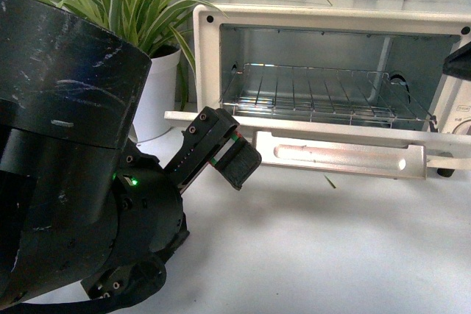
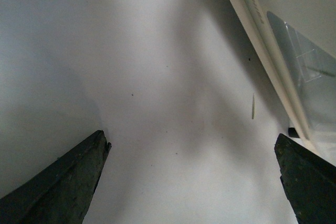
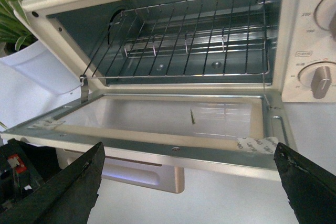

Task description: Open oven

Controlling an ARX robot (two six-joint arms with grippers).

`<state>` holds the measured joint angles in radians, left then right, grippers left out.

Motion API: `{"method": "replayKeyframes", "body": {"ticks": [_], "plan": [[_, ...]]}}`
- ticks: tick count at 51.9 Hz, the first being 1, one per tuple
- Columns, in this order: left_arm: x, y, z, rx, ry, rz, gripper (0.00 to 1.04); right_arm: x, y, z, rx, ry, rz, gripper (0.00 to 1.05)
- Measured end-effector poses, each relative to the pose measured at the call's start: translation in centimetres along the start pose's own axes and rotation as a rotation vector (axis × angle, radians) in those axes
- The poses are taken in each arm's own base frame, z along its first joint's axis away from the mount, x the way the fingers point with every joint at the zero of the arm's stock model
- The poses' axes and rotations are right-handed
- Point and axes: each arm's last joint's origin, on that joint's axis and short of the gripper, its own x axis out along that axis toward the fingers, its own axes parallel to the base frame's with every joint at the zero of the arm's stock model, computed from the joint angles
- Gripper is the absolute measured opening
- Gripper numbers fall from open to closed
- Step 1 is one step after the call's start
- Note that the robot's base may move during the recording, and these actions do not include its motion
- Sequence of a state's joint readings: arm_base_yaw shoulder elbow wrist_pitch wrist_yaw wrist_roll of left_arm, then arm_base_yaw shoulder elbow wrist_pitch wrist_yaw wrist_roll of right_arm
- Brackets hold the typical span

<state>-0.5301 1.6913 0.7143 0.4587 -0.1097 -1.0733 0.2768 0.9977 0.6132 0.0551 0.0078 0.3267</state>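
The cream-white oven stands at the back right with its glass door dropped down not quite flat. The long bar handle faces me and the wire rack shows in the metal interior. My left gripper is open and empty, just in front of the door's left corner; in the left wrist view it hangs over bare table, with the door's edge beside it. My right gripper is open and empty, just in front of the lowered door, facing the rack.
A potted plant in a white pot stands left of the oven. My left arm's dark bulk fills the left foreground. The white table stretches in front of the oven. Oven knobs are on its right side.
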Motion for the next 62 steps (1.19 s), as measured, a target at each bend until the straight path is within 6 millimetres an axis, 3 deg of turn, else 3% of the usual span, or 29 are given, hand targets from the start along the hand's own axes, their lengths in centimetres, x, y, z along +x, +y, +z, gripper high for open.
{"method": "replayKeyframes", "body": {"ticks": [15,62], "plan": [[-0.3,0.1,0.1,0.126,-0.032,0.044,0.98,-0.2,-0.9,0.4,0.038,-0.013,-0.022,0.95],[-0.5,0.2,-1.3,0.538,-0.107,0.178,0.98,-0.2,-1.1,0.5,0.048,-0.013,-0.016,0.95]]}}
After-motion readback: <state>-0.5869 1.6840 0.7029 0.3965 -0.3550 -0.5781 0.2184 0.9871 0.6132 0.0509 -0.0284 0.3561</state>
